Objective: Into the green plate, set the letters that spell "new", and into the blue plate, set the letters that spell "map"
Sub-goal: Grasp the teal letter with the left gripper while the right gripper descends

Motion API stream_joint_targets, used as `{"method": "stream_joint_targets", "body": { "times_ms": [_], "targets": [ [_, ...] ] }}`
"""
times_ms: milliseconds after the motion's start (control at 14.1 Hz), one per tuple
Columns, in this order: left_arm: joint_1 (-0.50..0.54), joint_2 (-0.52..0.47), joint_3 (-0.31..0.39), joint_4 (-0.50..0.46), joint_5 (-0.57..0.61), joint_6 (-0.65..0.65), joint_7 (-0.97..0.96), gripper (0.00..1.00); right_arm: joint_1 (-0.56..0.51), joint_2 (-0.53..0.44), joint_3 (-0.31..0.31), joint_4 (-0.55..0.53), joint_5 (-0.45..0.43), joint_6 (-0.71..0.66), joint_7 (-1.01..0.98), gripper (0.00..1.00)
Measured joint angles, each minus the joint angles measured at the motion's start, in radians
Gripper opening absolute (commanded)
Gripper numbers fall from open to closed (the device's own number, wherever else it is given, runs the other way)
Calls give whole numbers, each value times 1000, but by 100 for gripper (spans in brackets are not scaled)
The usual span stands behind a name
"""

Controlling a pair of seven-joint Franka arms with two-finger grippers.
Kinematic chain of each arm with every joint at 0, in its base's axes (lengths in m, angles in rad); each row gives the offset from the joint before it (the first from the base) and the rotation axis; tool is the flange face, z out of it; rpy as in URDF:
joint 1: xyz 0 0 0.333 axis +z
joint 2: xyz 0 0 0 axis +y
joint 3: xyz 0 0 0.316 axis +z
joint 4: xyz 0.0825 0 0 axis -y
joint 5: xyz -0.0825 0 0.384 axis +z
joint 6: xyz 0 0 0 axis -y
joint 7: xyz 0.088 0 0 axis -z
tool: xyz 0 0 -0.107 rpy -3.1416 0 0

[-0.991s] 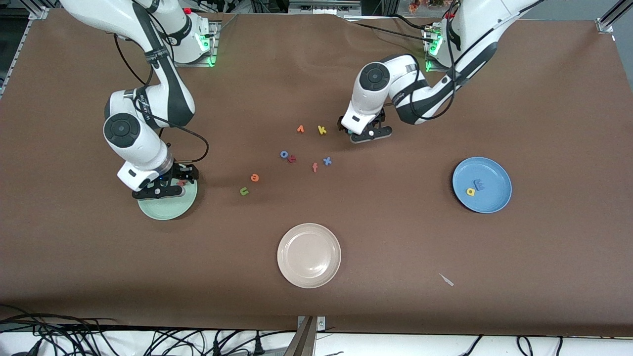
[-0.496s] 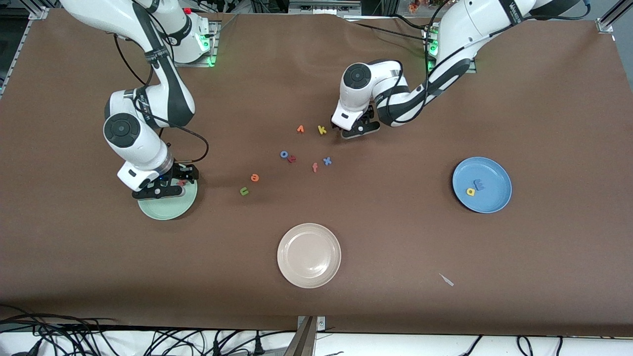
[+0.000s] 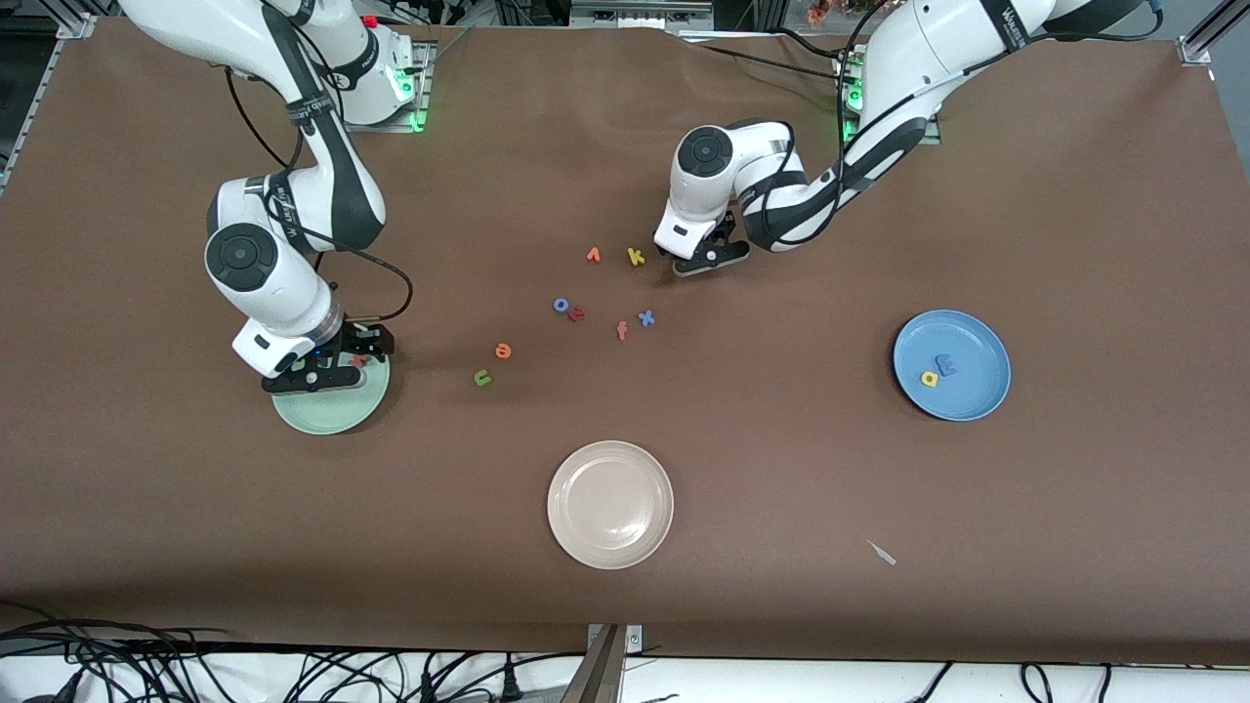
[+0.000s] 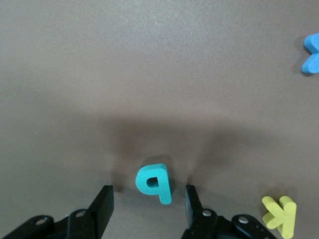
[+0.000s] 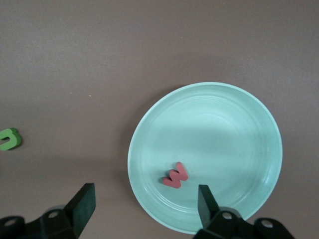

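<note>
While the teal p (image 4: 155,182) lies on the tabletop (image 3: 781,469) between the left gripper's (image 4: 148,199) part-open jaws, untouched, yellow k (image 4: 280,212) beside, red w (image 5: 175,176) in green plate (image 5: 234,129), right gripper (image 5: 144,204) over it, jaws wide, empty.

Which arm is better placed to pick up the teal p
Left. Its pincer is down at the table with the teal p between its open fingers. The right pincer is over the green plate, above the w.
</note>
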Motion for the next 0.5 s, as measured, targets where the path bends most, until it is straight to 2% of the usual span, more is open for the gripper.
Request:
{"method": "stream_joint_targets", "body": {
  "times_ms": [212,496],
  "targets": [
    [0,0,2,0,0,4,0,36,3,0,29,3,84,0,49,94],
    [0,0,5,3,0,18,-3,20,5,0,43,23,103,-2,114,98]
  ]
}}
